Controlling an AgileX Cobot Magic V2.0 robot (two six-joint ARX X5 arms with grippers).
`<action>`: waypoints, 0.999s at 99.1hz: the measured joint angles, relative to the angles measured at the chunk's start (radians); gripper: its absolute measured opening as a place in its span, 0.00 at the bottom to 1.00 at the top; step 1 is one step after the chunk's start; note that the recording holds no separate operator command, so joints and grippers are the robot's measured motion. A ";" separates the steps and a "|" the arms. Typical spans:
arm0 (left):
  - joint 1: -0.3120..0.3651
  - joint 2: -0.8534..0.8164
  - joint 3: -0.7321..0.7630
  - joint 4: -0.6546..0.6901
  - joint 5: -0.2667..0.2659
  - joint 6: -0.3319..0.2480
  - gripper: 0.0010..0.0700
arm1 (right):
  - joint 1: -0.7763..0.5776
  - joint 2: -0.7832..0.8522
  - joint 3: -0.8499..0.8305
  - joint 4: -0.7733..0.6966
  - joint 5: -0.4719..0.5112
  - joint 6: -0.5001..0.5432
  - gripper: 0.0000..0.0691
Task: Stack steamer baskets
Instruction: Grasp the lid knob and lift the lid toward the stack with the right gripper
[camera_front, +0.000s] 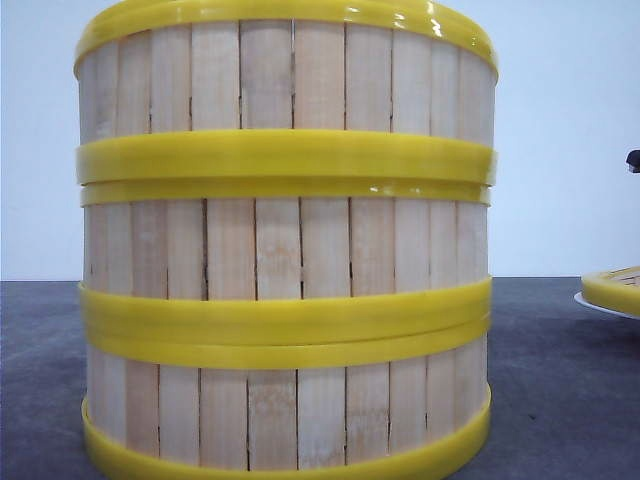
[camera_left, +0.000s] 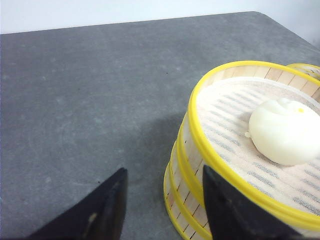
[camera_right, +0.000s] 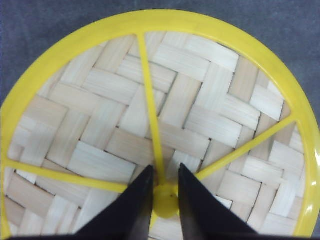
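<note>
Three steamer baskets (camera_front: 285, 250) stand stacked close in front of the front camera, pale slats between yellow rims. In the left wrist view the same stack (camera_left: 220, 165) has a white bun (camera_left: 285, 131) lying in its top basket. My left gripper (camera_left: 165, 185) is open beside the stack's wall, one finger (camera_left: 222, 210) in front of the rim, the other over bare table. A round woven lid (camera_right: 160, 115) with yellow rim and spokes fills the right wrist view. My right gripper (camera_right: 165, 167) is shut on its yellow centre knob (camera_right: 165, 200).
The table (camera_left: 80, 100) is dark grey, with a white wall behind. At the right edge of the front view a yellow-rimmed piece (camera_front: 612, 290) rests on a white plate (camera_front: 590, 302). A dark part (camera_front: 633, 160) shows above it.
</note>
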 joint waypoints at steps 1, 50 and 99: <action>0.000 0.000 0.000 0.000 0.000 0.000 0.39 | 0.000 0.000 0.000 0.000 0.000 0.000 0.09; 0.000 0.000 0.000 0.002 0.000 0.000 0.39 | 0.002 -0.067 0.115 -0.090 -0.034 0.001 0.09; 0.000 0.000 0.000 0.008 0.000 0.000 0.39 | 0.311 -0.118 0.545 -0.346 -0.074 -0.028 0.08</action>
